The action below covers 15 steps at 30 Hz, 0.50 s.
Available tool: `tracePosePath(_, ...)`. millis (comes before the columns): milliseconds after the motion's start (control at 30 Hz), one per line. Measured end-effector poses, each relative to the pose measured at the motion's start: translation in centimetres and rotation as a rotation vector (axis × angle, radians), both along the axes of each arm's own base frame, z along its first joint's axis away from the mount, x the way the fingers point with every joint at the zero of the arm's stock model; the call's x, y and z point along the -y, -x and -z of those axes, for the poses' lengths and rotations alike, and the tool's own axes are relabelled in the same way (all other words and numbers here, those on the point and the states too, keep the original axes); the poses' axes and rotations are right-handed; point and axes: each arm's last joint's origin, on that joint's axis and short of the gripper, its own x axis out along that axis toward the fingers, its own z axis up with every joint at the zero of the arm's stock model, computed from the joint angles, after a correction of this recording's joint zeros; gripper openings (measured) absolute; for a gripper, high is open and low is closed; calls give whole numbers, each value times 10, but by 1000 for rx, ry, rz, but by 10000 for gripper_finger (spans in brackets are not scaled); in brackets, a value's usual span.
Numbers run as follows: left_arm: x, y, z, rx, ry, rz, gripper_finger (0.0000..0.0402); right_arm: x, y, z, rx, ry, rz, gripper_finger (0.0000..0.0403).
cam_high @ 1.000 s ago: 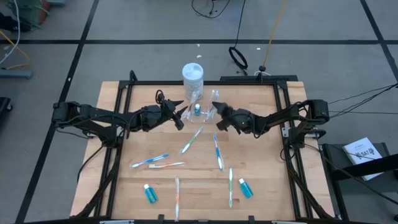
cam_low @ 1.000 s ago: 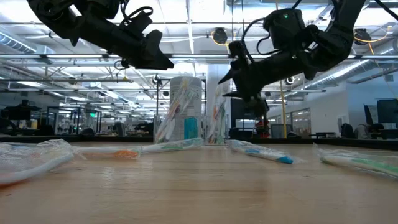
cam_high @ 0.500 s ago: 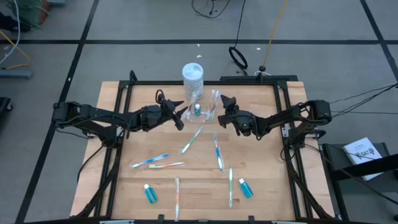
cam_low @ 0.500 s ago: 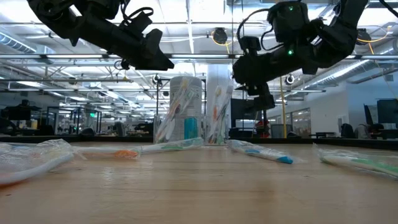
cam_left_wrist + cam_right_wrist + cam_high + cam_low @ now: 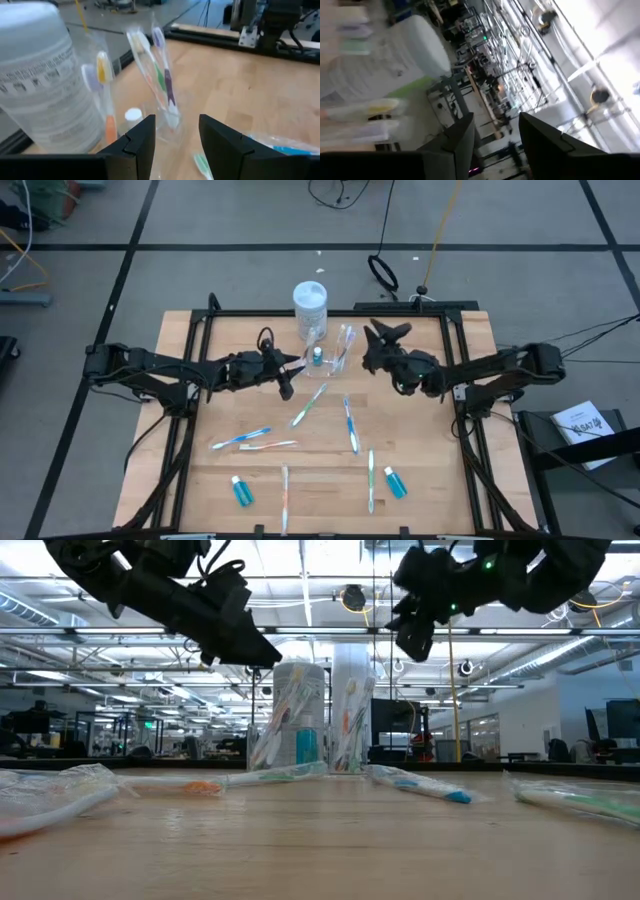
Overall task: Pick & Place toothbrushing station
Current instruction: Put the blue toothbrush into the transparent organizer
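The toothbrushing station (image 5: 325, 358) is a small clear holder with wrapped toothbrushes and a small teal bottle in it. It stands on its base at the table's far middle, just in front of the white jar (image 5: 310, 302). It also shows in the left wrist view (image 5: 160, 95) and the low view (image 5: 345, 735). My left gripper (image 5: 286, 380) is open and hovers just left of the station, pointing at it. My right gripper (image 5: 385, 332) is open, to the station's right and raised high (image 5: 415, 635), clear of it.
Several wrapped toothbrushes lie loose on the table, among them one (image 5: 308, 405) near the station and one (image 5: 350, 425) right of the middle. Two small blue bottles (image 5: 240, 490) (image 5: 395, 482) lie near the front edge. Bare wood shows at the far left and right.
My right gripper has drawn back from the station toward the table's right and far edge, risen, and tipped upward. My left gripper has dipped slightly beside the station. The station stands where it was.
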Motion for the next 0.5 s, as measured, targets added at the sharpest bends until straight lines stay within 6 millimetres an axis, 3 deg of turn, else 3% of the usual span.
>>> tracePosePath(233,0,0,1,-5,13,-9,157,9,35,-3,155,-106,-25,146)
tracePosePath(500,11,1,7,-135,-127,86,156,8,69,-4,266,-113,-144,146)
